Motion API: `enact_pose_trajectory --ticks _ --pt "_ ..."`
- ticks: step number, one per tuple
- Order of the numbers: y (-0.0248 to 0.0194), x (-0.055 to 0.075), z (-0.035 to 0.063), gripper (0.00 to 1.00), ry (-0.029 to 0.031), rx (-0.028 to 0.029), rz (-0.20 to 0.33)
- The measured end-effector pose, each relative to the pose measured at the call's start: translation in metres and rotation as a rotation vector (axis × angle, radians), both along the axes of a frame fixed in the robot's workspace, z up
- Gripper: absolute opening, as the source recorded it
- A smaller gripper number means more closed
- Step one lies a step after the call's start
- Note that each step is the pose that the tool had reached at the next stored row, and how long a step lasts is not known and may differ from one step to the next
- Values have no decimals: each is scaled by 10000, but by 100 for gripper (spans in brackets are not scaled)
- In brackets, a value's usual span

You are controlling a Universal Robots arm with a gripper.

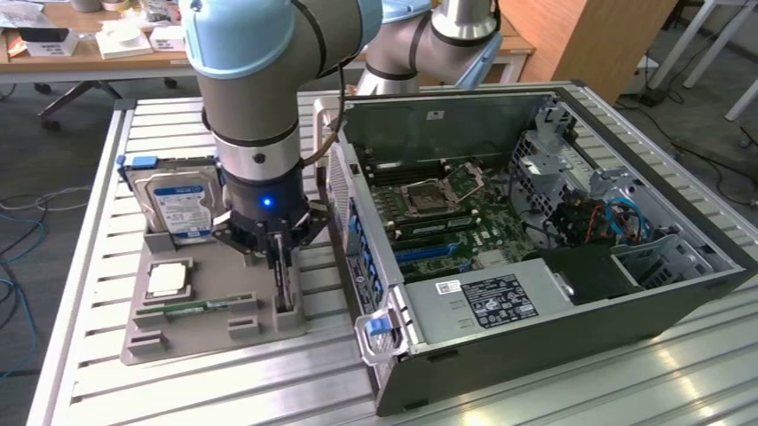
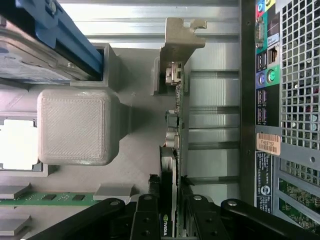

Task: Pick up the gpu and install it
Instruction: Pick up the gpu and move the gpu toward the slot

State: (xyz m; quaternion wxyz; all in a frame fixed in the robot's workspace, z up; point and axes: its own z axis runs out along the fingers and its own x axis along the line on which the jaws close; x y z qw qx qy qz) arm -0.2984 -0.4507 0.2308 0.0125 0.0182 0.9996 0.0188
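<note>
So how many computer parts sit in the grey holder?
4: hard drive standing at the far end, square chip in the middle, green memory stick nearest the camera, gpu gripped by the gripper. The arm may hide more.

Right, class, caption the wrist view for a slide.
Jaws clamp the thin black graphics card with silvery metal bracket, upright in its grey plastic holder.

Tray (image 1: 213,335) grey. On the tray: gpu (image 2: 175,131) black with silvery bracket; hard drive (image 1: 177,206) silver, label blue-white; memory stick (image 1: 195,308) green. Beside the tray: computer case (image 1: 569,312) dark grey.
</note>
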Motion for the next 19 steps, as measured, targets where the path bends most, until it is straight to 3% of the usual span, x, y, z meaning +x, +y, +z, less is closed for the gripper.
enact_pose_trajectory --ticks 3,9,19 --pt "1 0 44 26 -3 4 -1" --pt "0 0 235 26 -5 1 -1" --pt "0 0 657 26 -11 0 0"
